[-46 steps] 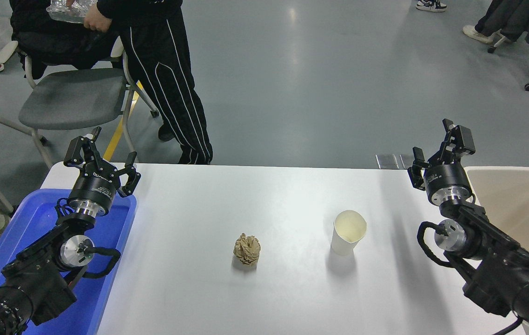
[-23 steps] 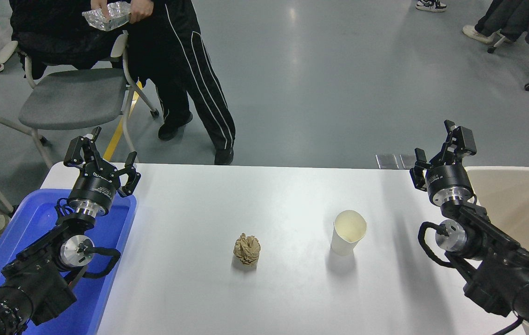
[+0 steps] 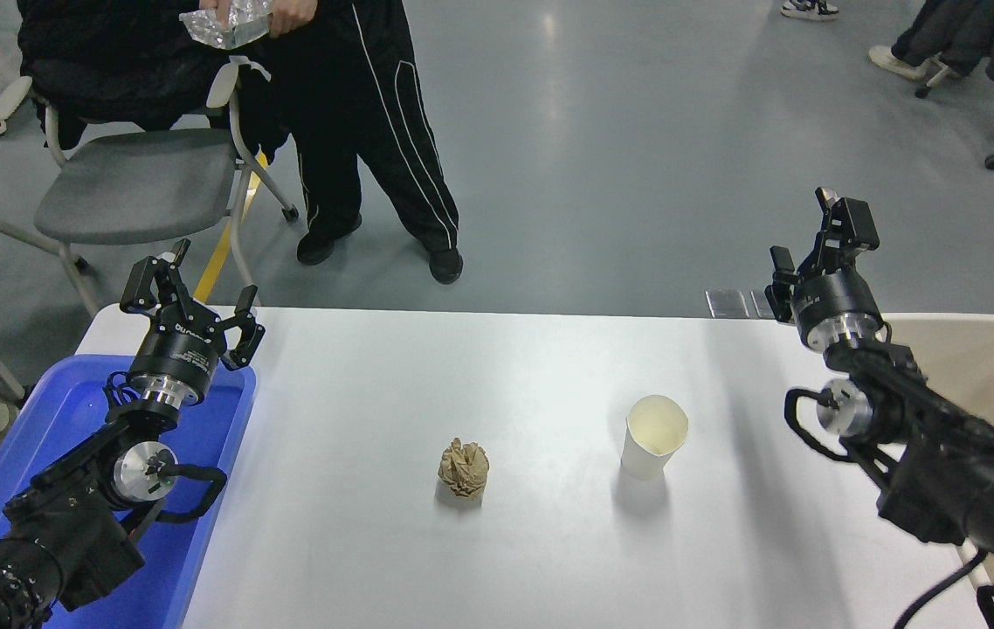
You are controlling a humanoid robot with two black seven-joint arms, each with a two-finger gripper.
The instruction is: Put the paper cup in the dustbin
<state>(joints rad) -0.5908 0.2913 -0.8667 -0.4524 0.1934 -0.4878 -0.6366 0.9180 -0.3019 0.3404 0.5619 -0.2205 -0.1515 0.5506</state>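
Observation:
The white paper cup stands upright on the white table, right of centre, its cream inside showing. The beige dustbin sits at the right edge, partly hidden behind my right arm. My right gripper is open and empty, raised above the table's far right edge, up and to the right of the cup. My left gripper is open and empty, parked at the lower left above the blue tray.
A crumpled brown paper ball lies left of the cup. A shallow blue tray sits at the left edge. A person stands beyond the table's far side beside a grey chair.
My right gripper has risen and moved away from me, toward the far edge. The person has stepped to the right. The cup and the left arm have not moved.

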